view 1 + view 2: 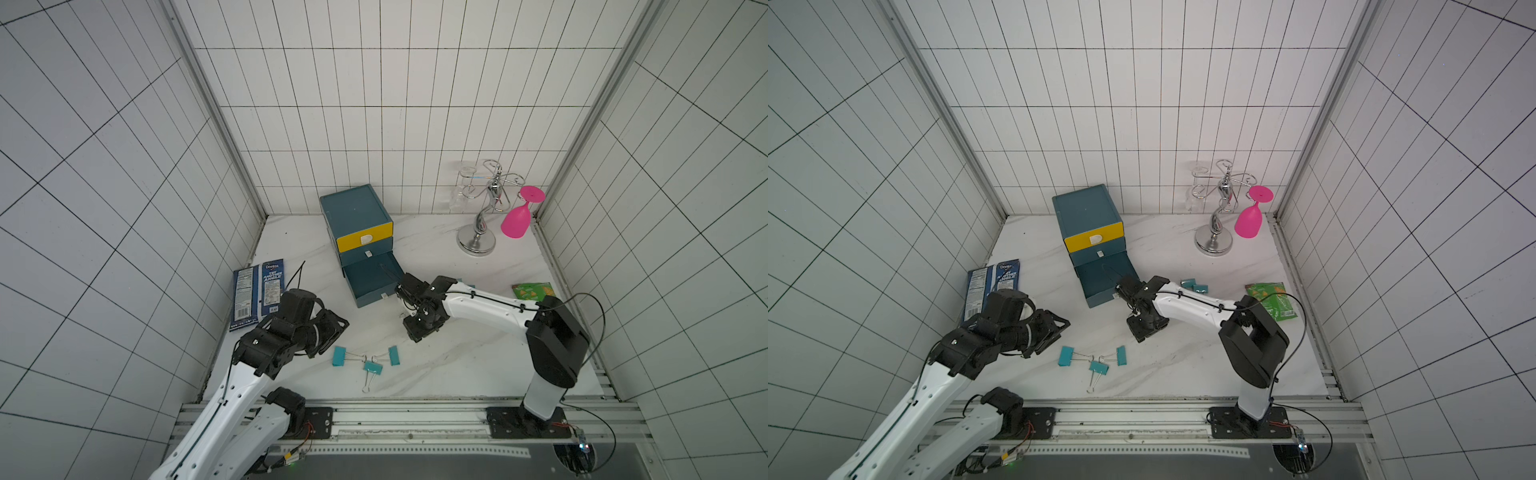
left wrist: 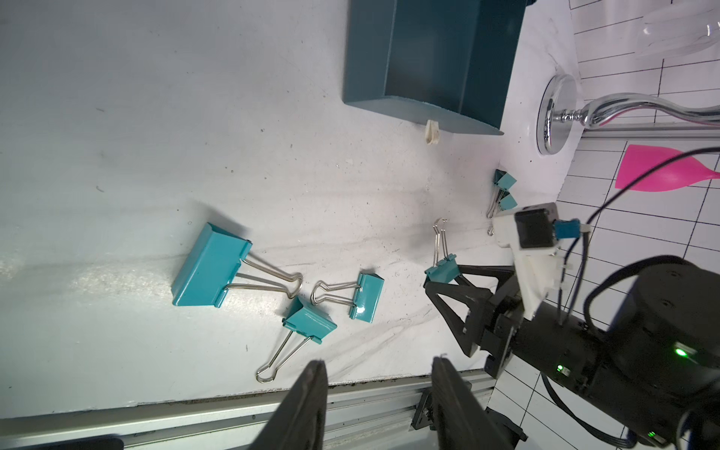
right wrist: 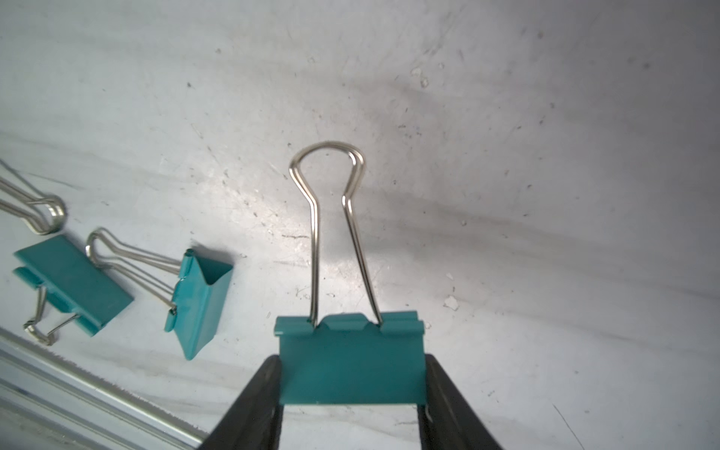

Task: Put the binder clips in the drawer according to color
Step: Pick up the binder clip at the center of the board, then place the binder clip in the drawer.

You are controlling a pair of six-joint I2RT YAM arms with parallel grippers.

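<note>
The dark-teal drawer cabinet stands at the back, its yellow top drawer closed and its bottom drawer pulled out. My right gripper is shut on a teal binder clip by the sides of its body, wire handles pointing away, in front of the pulled-out drawer. Three teal clips lie near the front edge. Two more clips lie behind the right forearm. My left gripper hangs open and empty beside the three.
A blue chip bag lies at the left wall and a green packet at the right. A chrome glass rack with a pink goblet stands back right. A metal rail runs along the front edge.
</note>
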